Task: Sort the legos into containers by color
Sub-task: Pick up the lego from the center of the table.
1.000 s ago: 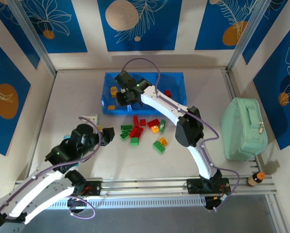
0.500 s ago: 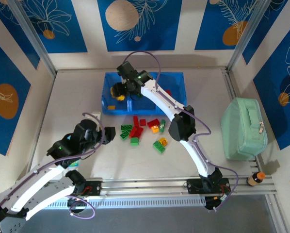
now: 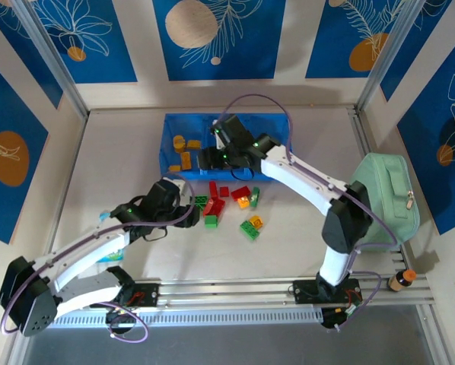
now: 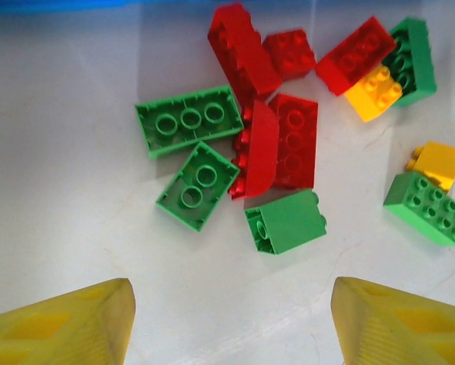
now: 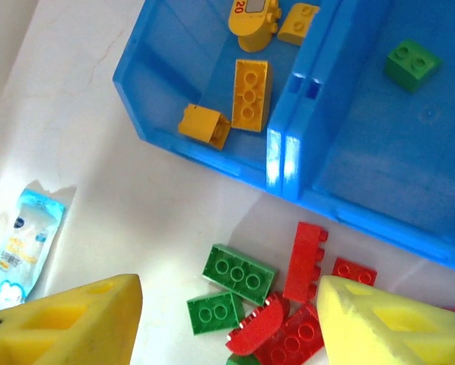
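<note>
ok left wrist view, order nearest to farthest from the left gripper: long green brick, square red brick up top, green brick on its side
1. green brick on its side, centre, by the left gripper
2. long green brick, left
3. square red brick, top

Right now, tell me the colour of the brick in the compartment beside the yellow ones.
The brick is green, clearest in the right wrist view.
</note>
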